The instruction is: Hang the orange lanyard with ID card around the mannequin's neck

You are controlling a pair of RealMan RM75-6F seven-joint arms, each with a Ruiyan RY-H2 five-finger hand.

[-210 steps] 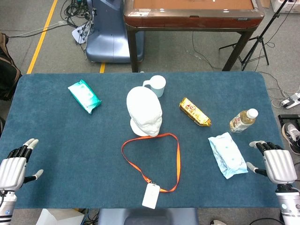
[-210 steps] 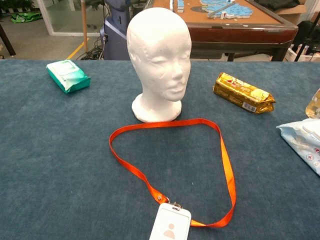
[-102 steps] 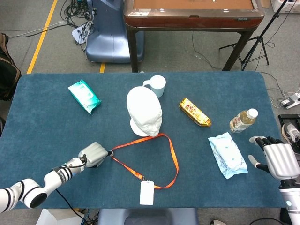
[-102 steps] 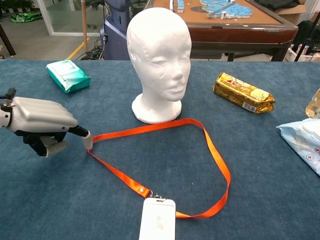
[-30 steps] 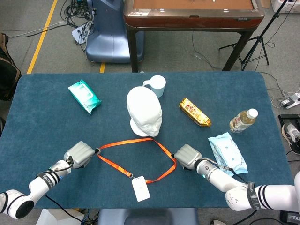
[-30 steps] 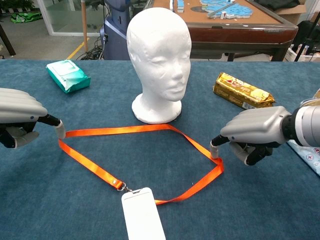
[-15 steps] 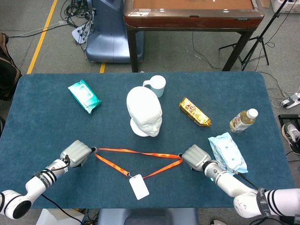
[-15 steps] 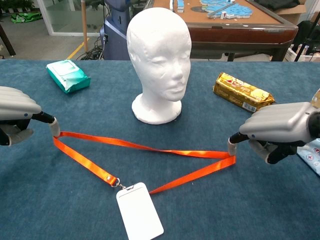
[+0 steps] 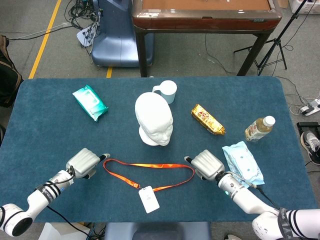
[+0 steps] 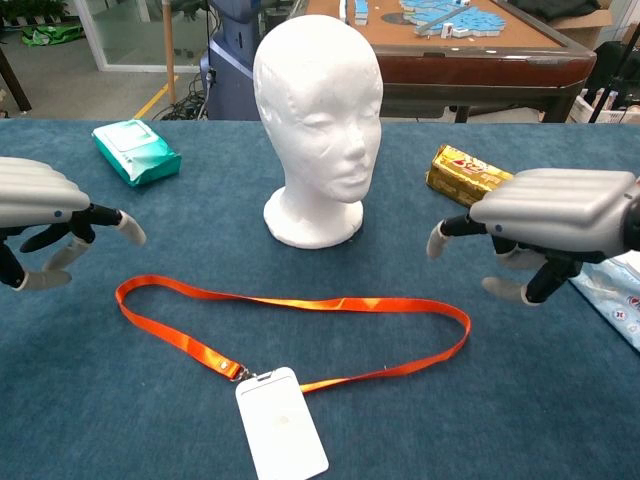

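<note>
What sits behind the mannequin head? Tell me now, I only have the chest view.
Observer: A white mug stands on the table just behind the mannequin head. Its handle points toward the left of the picture.
Operator: Now report anything my right hand is blocking.
Observer: The head view shows a bottle with a white cap. It sits farther back than the right hand and off to the right of it, to the right of the gold snack pack.
</note>
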